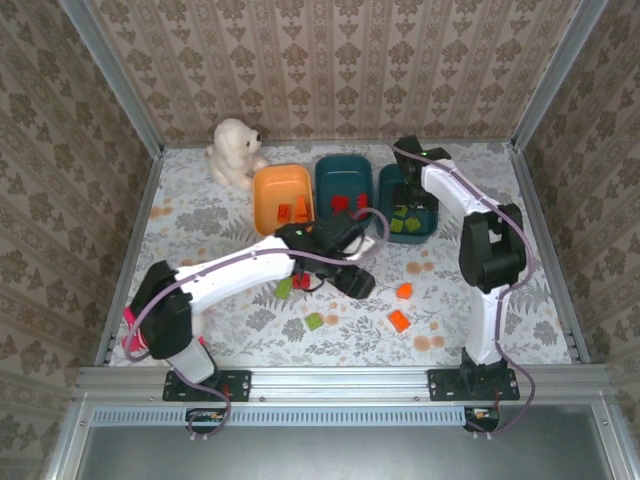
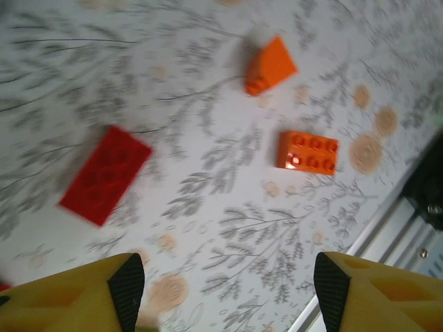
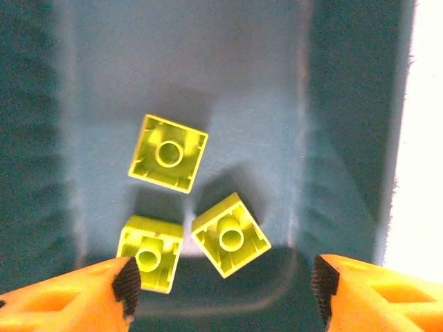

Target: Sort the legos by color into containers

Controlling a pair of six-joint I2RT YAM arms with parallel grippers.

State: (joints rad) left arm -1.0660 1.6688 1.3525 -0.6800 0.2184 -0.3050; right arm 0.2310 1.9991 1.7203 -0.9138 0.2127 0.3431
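green legos (image 3: 168, 153) in teal tub (image 3: 228, 69), right gripper (image 3: 225, 287) spread wide above

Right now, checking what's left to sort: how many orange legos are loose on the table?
2. The far orange lego lies in front of the right teal tub; the near orange lego sits just nearer the arm bases. The left arm may hide others.

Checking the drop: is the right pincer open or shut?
Open: the right pincer hangs over the teal tub, jaws wide apart with nothing between; three green bricks lie loose on its floor.
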